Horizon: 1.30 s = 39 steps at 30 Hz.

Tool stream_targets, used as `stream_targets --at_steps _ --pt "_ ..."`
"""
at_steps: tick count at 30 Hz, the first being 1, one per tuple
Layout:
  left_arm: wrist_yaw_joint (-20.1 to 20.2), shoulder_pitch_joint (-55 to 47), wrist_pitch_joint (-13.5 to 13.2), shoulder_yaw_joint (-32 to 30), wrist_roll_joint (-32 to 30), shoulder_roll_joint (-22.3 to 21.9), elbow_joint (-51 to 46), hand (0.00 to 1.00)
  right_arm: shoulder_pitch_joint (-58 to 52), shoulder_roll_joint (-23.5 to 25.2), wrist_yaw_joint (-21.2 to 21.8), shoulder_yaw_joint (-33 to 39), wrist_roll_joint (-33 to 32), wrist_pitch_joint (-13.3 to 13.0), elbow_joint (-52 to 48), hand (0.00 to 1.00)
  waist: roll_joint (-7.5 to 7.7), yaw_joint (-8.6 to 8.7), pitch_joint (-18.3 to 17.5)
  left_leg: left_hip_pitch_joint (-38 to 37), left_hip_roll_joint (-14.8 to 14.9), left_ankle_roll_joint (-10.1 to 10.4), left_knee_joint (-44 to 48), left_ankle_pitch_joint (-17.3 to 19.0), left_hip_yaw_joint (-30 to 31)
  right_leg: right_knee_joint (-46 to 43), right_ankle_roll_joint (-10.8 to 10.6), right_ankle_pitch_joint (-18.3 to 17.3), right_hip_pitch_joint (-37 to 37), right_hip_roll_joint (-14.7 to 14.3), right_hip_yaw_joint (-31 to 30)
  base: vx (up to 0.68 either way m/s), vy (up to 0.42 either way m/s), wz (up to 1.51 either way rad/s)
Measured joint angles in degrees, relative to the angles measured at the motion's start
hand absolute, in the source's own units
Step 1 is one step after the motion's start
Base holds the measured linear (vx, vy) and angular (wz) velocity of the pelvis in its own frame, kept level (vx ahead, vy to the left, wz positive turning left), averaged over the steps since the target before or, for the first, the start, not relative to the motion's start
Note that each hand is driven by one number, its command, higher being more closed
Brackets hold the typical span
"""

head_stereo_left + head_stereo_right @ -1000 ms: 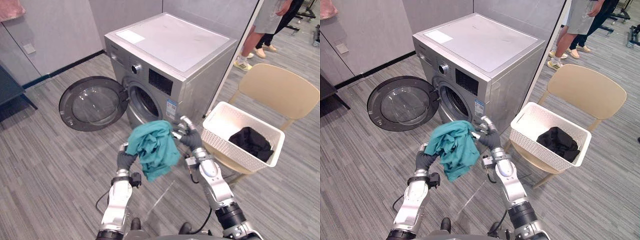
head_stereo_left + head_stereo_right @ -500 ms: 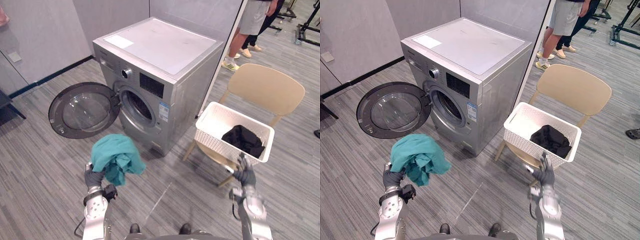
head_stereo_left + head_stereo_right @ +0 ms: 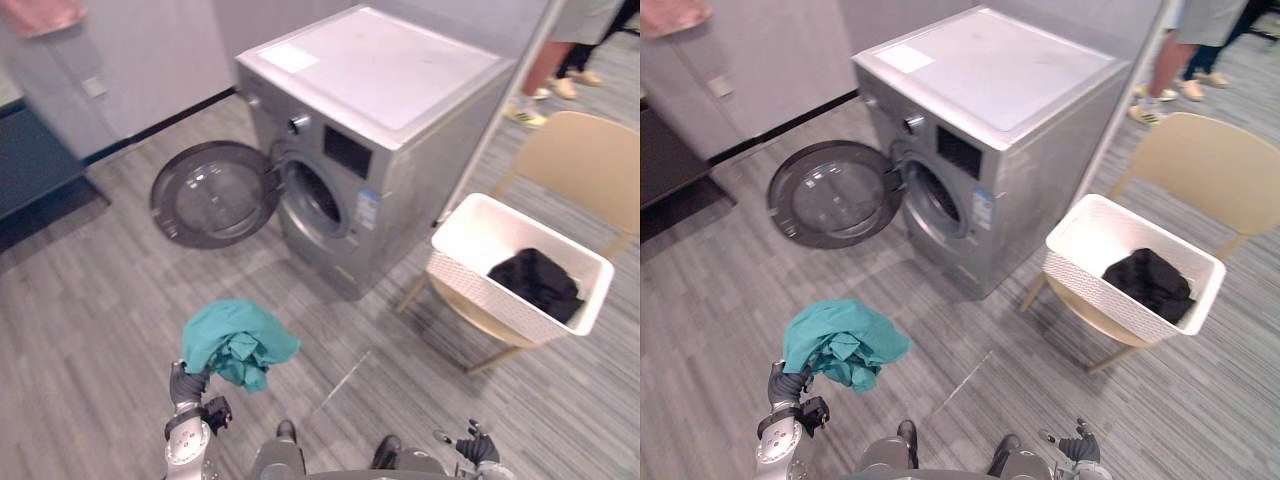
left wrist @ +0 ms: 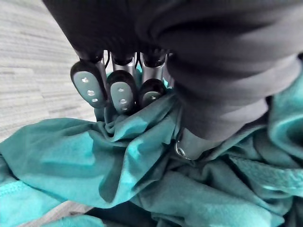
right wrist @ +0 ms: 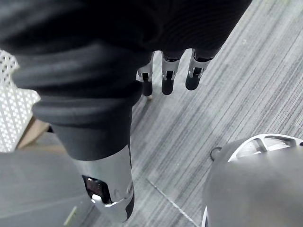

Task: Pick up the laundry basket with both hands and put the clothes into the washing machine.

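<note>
**Teal garment held in front of the open washing machine; basket on the chair**

Nearest to you, the left hand [image 3: 186, 385] is raised well in front of the washing machine [image 3: 390, 130], out from its door side. In the left wrist view you see its fingers curled into the folds of a teal garment [image 3: 238, 342], which they grip; the cloth bunches above the hand and hangs free of the floor. The right hand [image 3: 476, 447] is low, in front of the machine's right corner and well apart from it. In the right wrist view its fingers are straight and hold nothing, with bare floor past them.

Farther off, the machine's round door [image 3: 212, 194] is swung fully open to the left of the drum opening [image 3: 315, 200]. Just to the right of the machine, a white laundry basket [image 3: 470, 290] rests on the seat of a tan chair [image 3: 585, 160]. A black garment [image 3: 537, 283] lies in the basket, at the end farther from the machine. Beyond the machine's right rear corner, a person's legs [image 3: 545, 75] stand on the floor.
</note>
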State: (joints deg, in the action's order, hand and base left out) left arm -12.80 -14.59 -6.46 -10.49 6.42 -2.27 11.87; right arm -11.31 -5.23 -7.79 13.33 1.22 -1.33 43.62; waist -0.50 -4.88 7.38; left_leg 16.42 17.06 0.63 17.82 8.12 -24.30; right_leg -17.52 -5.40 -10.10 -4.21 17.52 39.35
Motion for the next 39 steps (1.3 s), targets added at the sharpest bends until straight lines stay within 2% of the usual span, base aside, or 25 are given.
stream_targets --at_steps 1,2,4,5,6,8,9,12,14,15,16,17,19,21,22,23,24,26,28,31,33,34,35,38,39 --pt "0.0 0.0 0.0 0.4 -0.4 0.1 0.0 1.0 0.3 0.2 0.0 0.0 0.0 0.1 0.4 0.0 0.24 -0.7 -0.3 0.3 -0.6 2.2 2.0 -1.3 0.2 -0.3 -2.1 0.3 0.7 1.7 -0.2 0.29 0.337 0.18" --pt "0.0 0.0 0.0 1.0 -0.7 0.5 0.0 1.0 0.2 1.0 0.0 -0.1 0.1 0.2 0.7 0.0 1.62 -0.68 -1.0 0.9 -2.6 1.8 4.9 1.7 0.2 -0.3 -4.4 1.0 1.0 4.3 -0.2 0.36 0.407 0.19" --pt "0.0 0.1 0.0 1.0 -1.1 1.1 0.2 1.0 1.0 2.9 0.2 -0.2 0.4 0.4 2.2 0.0 3.87 -0.69 -1.3 1.3 -5.4 0.6 8.1 5.7 -0.4 -2.4 -5.1 2.7 0.9 7.9 -2.0 0.4 0.343 0.21" --pt "0.0 0.3 0.6 1.4 -1.1 1.4 0.3 1.0 1.0 3.3 0.2 -0.7 0.6 0.7 2.0 0.0 3.65 -0.47 -1.0 0.2 -6.3 -0.9 9.8 7.7 -0.5 -7.8 1.8 4.1 -0.4 9.9 -4.9 0.41 0.341 0.12" --pt "0.0 0.3 0.7 1.7 -1.2 1.4 0.2 1.0 1.2 3.3 0.3 -1.4 0.6 0.8 1.9 0.0 3.15 -0.39 -0.6 -1.2 -6.3 -1.3 9.9 8.6 -0.6 -12.0 5.7 5.7 -2.1 10.4 -7.9 0.4 0.353 -0.01" --pt "-0.2 0.6 0.9 2.1 -1.2 2.5 -0.3 1.0 1.3 4.2 0.3 -4.1 0.5 0.9 -0.3 0.0 1.46 0.02 1.1 -6.4 -6.1 -1.5 7.3 9.5 -0.2 -24.5 3.9 2.2 -8.2 5.9 -21.0 0.38 0.27 -0.06" --pt "-0.5 0.7 0.8 2.0 -1.2 4.2 -1.1 1.0 1.4 5.1 0.3 -6.0 0.5 0.4 -2.4 0.0 1.63 1.4 1.0 -10.1 -6.7 -1.4 3.6 9.5 0.3 -29.0 1.8 -2.0 -12.5 -0.8 -26.8 0.3 0.142 0.16" --pt "-1.1 3.3 0.8 2.1 -1.2 4.7 -0.8 1.0 2.2 5.2 0.3 -6.5 0.4 -0.2 -4.2 0.0 3.21 3.35 2.1 -15.5 -10.2 -1.3 -1.6 9.5 0.5 -24.1 2.6 -4.4 -20.2 -8.5 -29.6 0.41 0.074 0.34" --pt "-1.1 4.6 0.8 2.2 -1.3 4.0 -0.6 1.0 3.0 5.1 0.3 -6.7 0.4 -0.2 -4.5 0.0 2.69 4.18 3.8 -18.4 -10.3 0.0 -2.2 10.3 1.6 -16.9 3.0 -2.9 -23.0 -12.6 -29.7 0.33 -0.031 0.44" --pt "-1.1 4.6 0.9 2.6 -1.4 4.0 -0.5 1.0 3.0 5.1 0.3 -6.8 0.4 -0.2 -4.6 0.0 2.62 4.27 4.0 -19.3 -10.3 0.4 -2.3 10.5 2.2 -13.8 3.2 -1.1 -23.5 -13.4 -29.6 0.41 -0.08 0.63" --pt "-1.1 4.6 0.8 3.6 -1.6 4.1 -0.6 1.0 2.3 5.1 0.3 -7.3 0.0 -0.3 -5.1 0.0 3.21 4.32 4.0 -21.1 -11.1 1.6 -2.3 11.2 3.8 -7.1 4.9 5.4 -23.6 -14.1 -29.7 0.47 -0.121 0.66" --pt "-1.1 4.6 1.0 3.9 -1.8 3.5 -0.1 1.0 2.5 4.1 0.4 -7.6 0.0 -0.3 -5.4 0.0 1.92 4.74 4.4 -22.7 -10.1 2.7 -2.1 11.8 5.9 -7.8 9.3 9.1 -22.4 -14.9 -29.1 0.5 -0.123 0.53" --pt "-1.0 4.5 1.0 4.9 -2.3 2.4 -0.4 1.0 2.6 3.8 0.4 -7.7 0.2 -0.6 -8.0 0.0 0.99 4.19 4.3 -22.6 -8.9 4.7 -0.6 9.5 8.5 -10.8 10.0 5.1 -21.8 -14.7 -27.9 0.48 -0.145 0.46" --pt "-0.6 4.4 1.1 5.7 -2.7 1.1 -0.4 1.0 2.2 3.8 0.7 -7.7 0.6 -0.7 -8.7 0.0 0.31 4.81 4.8 -21.1 -7.0 4.1 8.0 7.9 11.8 -12.1 10.8 1.2 -18.0 -14.9 -25.2 0.52 -0.25 0.54" --pt "0.2 4.1 1.0 5.8 -2.7 0.1 -0.6 1.0 1.6 3.8 0.8 -7.9 0.6 -0.6 -9.0 0.0 -0.14 4.56 5.0 -18.0 -4.2 3.1 19.1 4.4 13.9 -10.3 11.6 0.2 -13.7 -16.8 -24.3 0.47 -0.237 0.02" --pt "0.6 3.6 1.0 5.8 -2.7 -0.2 -0.7 1.0 0.5 3.5 0.9 -8.7 0.6 -0.6 -10.6 0.0 -0.11 3.83 5.0 -13.4 -1.8 1.6 30.6 -3.0 15.5 -7.5 12.4 -0.3 -9.7 -18.7 -24.9 0.36 -0.167 -0.18" --pt "0.8 3.2 1.0 5.8 -2.7 -0.2 -0.8 1.0 0.1 3.7 0.9 -9.0 0.6 -0.7 -11.3 0.0 -0.08 3.74 5.0 -11.8 -0.8 1.5 34.3 -3.4 16.0 -6.5 12.7 -0.6 -8.4 -19.1 -25.2 0.31 -0.116 -0.52" --pt "2.0 2.7 1.1 6.7 -2.8 -0.4 -0.8 1.0 -0.1 3.5 0.6 -8.9 0.5 -0.8 -12.7 0.0 0.14 3.55 5.0 -4.0 0.6 1.5 43.5 0.0 15.9 -3.0 13.2 -0.9 -4.3 -21.1 -28.7 0.28 -0.063 -0.68" --pt "2.7 2.7 1.2 7.7 -2.8 -0.4 -0.8 1.0 -0.4 3.5 0.3 -8.9 0.5 -0.5 -12.7 0.0 0.51 2.45 5.0 -1.3 -0.6 1.3 39.2 3.5 15.6 -1.4 13.2 -0.9 -2.6 -21.5 -32.5 0.22 0.016 -0.91" --pt "2.7 2.8 1.2 8.4 -2.8 -1.0 -0.9 1.0 -0.3 3.6 0.2 -9.0 0.5 -0.2 -12.8 0.0 0.79 2.13 5.0 -1.2 -4.8 1.8 23.3 6.7 19.0 0.0 12.7 -0.6 -0.5 -21.6 -38.2 0.25 0.125 -1.04" --pt "2.7 3.0 1.2 8.8 -3.9 -1.0 -1.4 1.0 0.3 3.7 -0.1 -9.7 0.7 -0.3 -13.3 0.0 0.55 1.99 4.8 -2.2 -8.1 2.4 10.4 6.3 24.7 -0.1 10.4 -0.5 -0.8 -22.4 -43.5 0.21 0.231 -1.38" --pt "2.7 2.9 1.2 9.0 -4.1 -1.2 -1.4 1.0 0.2 3.7 -0.3 -9.9 0.7 -0.3 -13.4 0.0 0.15 2.33 4.5 -2.4 -8.0 2.1 8.0 5.0 25.3 -0.6 9.7 -0.7 -1.2 -23.1 -44.8 0.24 0.323 -1.58" --pt "2.7 2.8 1.2 9.7 -4.5 -1.3 -1.3 1.0 0.0 3.7 -0.4 -9.9 0.8 -0.3 -13.3 0.0 -0.92 2.55 4.0 -3.0 -7.2 3.8 6.2 2.5 25.6 -1.9 8.1 -1.7 -2.0 -24.8 -47.2 0.17 0.283 -1.41" --pt "2.8 3.2 1.3 9.8 -4.9 0.3 -0.9 1.0 -1.5 6.2 -0.9 -9.9 1.1 -0.2 -13.4 0.0 3.01 2.59 2.3 -4.8 -6.8 3.0 6.5 4.2 16.2 -5.7 4.5 -2.7 -5.5 -23.7 -54.3 0.11 0.228 -1.32" --pt "2.9 3.3 1.3 9.8 -4.9 0.4 -0.9 1.0 -1.6 6.4 -0.9 -9.9 1.1 -0.2 -13.4 0.0 3.31 2.6 2.3 -5.3 -6.8 2.7 6.6 4.3 14.5 -5.8 3.6 -2.4 -6.1 -23.5 -55.2 0.01 0.209 -1.49"
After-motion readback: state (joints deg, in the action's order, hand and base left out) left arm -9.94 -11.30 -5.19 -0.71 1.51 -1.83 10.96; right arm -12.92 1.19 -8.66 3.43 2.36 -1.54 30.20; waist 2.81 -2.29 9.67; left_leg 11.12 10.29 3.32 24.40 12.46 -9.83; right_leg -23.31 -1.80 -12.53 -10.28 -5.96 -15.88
